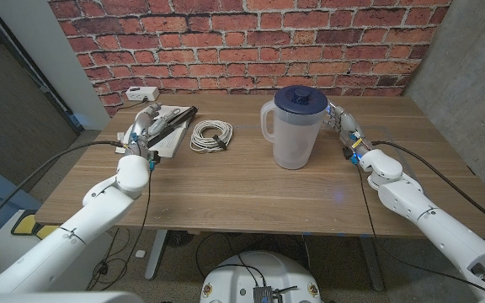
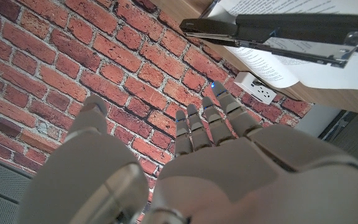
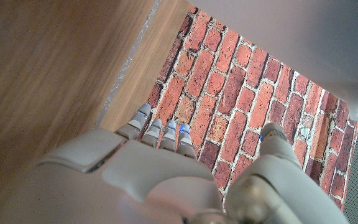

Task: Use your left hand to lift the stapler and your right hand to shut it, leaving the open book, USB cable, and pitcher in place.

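Note:
The black stapler (image 1: 173,119) lies hinged open on the white pages of the open book (image 1: 170,141) at the table's far left. My left hand (image 1: 144,124) hovers just left of it, fingers apart, holding nothing. In the left wrist view the stapler (image 2: 278,30) and the book's page (image 2: 272,67) lie beyond the hand's (image 2: 197,149) spread fingers, apart from them. A coiled white USB cable (image 1: 211,135) lies right of the book. The clear pitcher (image 1: 294,128) with a blue lid stands mid-table. My right hand (image 1: 344,126) stands open just right of it; its straight fingers (image 3: 160,134) grip nothing.
A white power strip (image 1: 141,93) sits by the brick wall behind the book, also seen as the socket block (image 2: 254,86) in the left wrist view. The wooden table (image 1: 226,185) runs bare toward its front edge.

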Available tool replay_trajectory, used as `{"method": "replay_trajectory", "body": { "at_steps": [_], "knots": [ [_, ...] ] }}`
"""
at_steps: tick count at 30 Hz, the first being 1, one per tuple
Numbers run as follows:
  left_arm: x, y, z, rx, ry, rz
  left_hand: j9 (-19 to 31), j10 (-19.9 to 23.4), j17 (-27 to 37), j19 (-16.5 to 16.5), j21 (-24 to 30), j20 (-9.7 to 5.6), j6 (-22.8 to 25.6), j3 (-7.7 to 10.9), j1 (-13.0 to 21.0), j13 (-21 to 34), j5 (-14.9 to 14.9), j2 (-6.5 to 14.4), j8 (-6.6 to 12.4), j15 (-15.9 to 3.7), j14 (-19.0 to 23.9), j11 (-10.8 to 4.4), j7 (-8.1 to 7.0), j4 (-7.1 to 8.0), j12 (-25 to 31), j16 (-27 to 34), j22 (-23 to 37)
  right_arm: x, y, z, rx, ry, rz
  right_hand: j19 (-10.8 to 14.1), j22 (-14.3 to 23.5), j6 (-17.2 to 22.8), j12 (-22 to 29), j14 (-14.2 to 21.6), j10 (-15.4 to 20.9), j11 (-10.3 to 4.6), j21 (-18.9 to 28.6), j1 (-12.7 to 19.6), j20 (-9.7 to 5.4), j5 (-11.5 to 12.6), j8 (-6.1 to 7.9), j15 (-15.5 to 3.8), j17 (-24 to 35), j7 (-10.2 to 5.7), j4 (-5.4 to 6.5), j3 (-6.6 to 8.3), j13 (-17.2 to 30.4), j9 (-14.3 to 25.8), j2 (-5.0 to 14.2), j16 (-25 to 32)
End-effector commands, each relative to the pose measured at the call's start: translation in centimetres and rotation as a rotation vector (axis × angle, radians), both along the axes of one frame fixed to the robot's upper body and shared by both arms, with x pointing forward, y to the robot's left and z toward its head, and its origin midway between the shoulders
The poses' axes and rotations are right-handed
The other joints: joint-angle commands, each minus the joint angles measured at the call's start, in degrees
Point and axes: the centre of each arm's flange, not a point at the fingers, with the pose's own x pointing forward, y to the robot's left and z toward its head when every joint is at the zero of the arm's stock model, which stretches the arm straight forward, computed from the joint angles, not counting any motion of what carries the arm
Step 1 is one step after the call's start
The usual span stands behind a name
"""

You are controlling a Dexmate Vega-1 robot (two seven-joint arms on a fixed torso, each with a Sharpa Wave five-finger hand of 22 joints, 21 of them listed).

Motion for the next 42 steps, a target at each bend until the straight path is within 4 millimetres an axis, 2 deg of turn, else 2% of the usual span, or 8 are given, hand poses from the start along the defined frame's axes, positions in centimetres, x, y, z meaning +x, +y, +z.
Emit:
{"method": "replay_trajectory", "body": {
  "at_steps": [1, 5, 16, 27, 32, 35, 38, 42],
  "knots": [
    [-0.7, -0.3, 0.1, 0.036, -0.074, 0.144, 0.39, 2.26, 0.29, 0.8, -0.53, -0.23, 2.55, -0.93, 0.96, 0.5, 0.6, 0.36, 1.05, -3.48, 1.6, -0.2, -0.25, 0.0, 0.93, 0.39, 0.35, -0.2, -0.5, -0.6, 0.011, 0.009, -0.008, 0.47, 0.3, -0.13, -0.2, 0.13, 0.18, 0.11, -0.46, 0.53, 0.07, -0.01, -0.06, -0.28, 0.07, 0.28, -0.18, -0.26, 0.25, 0.16, 0.12, -0.39],
    [-0.8, -0.1, -0.1, 0.065, -0.056, 0.17, 0.47, 3.16, 0.35, 1.74, -0.86, -0.52, 3.39, -0.83, 2.23, 0.76, 0.38, 1.91, 1.23, -3.78, 2.38, 0.05, -0.48, 0.11, 1.27, 0.57, 0.38, -0.2, -0.2, -0.5, 0.012, 0.005, -0.004, 0.52, 0.3, -0.12, -0.22, 0.15, 0.17, 0.02, -0.62, 0.59, 0.08, 0.0, -0.05, -0.25, 0.08, 0.3, -0.16, -0.3, 0.25, 0.16, 0.14, -0.41],
    [-0.8, 0.4, -1.0, 0.063, -0.011, 0.168, 0.54, 1.53, 0.31, 2.41, -1.53, 0.47, 1.53, -1.51, 2.95, 1.04, -0.19, 2.03, 0.32, -2.98, 1.79, 0.7, 0.38, 0.19, 0.56, 0.12, 0.38, 0.1, 0.2, -0.1, 0.01, 0.004, 0.0, 0.68, 0.31, -0.22, -0.28, 0.11, 0.18, -0.07, -1.02, 0.71, 0.15, -0.01, -0.09, -0.3, 0.08, 0.32, -0.11, -0.4, 0.25, 0.16, 0.2, -0.51],
    [-1.3, 0.3, -1.7, 0.091, 0.002, 0.218, 0.62, 0.61, 0.33, 2.64, -2.14, 0.54, 0.58, -1.55, 4.14, 1.26, -0.21, 2.92, -0.06, -3.35, 2.13, 0.19, -0.37, 0.21, 0.15, 0.17, 0.42, 0.2, 0.2, 0.2, 0.005, -0.002, 0.006, 0.84, 0.32, -0.28, -0.36, 0.11, 0.12, -0.04, -1.44, 0.82, 0.16, -0.01, -0.1, -0.23, 0.08, 0.36, -0.07, -0.52, 0.25, 0.15, 0.22, -0.59],
    [-1.2, 0.4, -1.9, 0.104, 0.014, 0.236, 0.76, -0.06, 0.71, 2.58, -2.92, 0.81, -0.13, -0.45, 5.69, 1.58, -0.31, 6.88, -0.23, -3.46, 1.94, -0.13, -0.59, 0.87, -0.1, 0.27, 0.52, 0.2, 0.1, 0.2, 0.007, -0.002, 0.006, 0.92, 0.32, -0.28, -0.38, 0.12, 0.1, 0.0, -1.59, 0.87, 0.17, -0.01, -0.1, -0.23, 0.08, 0.4, -0.06, -0.57, 0.25, 0.15, 0.24, -0.62],
    [-1.2, 0.4, -2.0, 0.118, 0.025, 0.25, 0.81, -0.42, 0.63, 2.1, -3.49, 0.34, -0.28, -0.77, 5.99, 1.75, -0.73, 6.93, -0.22, -3.94, 1.92, -0.28, -1.15, 0.74, -0.22, 0.21, 0.55, 0.2, 0.0, 0.1, 0.01, 0.0, 0.005, 0.96, 0.33, -0.28, -0.39, 0.12, 0.12, -0.03, -1.74, 0.9, 0.2, -0.01, -0.09, -0.29, 0.08, 0.4, -0.04, -0.61, 0.25, 0.15, 0.25, -0.65],
    [-1.1, 0.4, -2.3, 0.105, 0.028, 0.252, 0.87, -1.08, 0.77, 1.31, -4.12, 1.54, -0.72, -0.86, 6.06, 1.92, -0.96, 7.79, -0.32, -3.56, 1.61, -0.27, -0.76, 1.02, -0.44, 0.18, 0.59, 0.2, -0.1, 0.0, 0.015, 0.002, 0.002, 1.01, 0.33, -0.28, -0.4, 0.12, 0.12, 0.06, -1.86, 0.94, 0.21, -0.01, -0.09, -0.27, 0.08, 0.37, -0.03, -0.64, 0.25, 0.15, 0.27, -0.67],
    [-0.9, 0.3, -2.6, 0.111, 0.037, 0.274, 0.94, -0.95, 0.72, 0.92, -4.6, 1.18, -0.47, -1.03, 6.42, 2.11, -1.21, 7.98, -0.13, -3.78, 1.74, -0.7, -1.3, 0.87, -0.34, 0.22, 0.6, 0.3, -0.1, -0.1, 0.018, 0.004, 0.002, 1.07, 0.33, -0.28, -0.43, 0.13, 0.11, -0.05, -2.04, 0.99, 0.22, -0.01, -0.09, -0.31, 0.08, 0.37, -0.02, -0.69, 0.25, 0.15, 0.3, -0.69]
  ]
}}
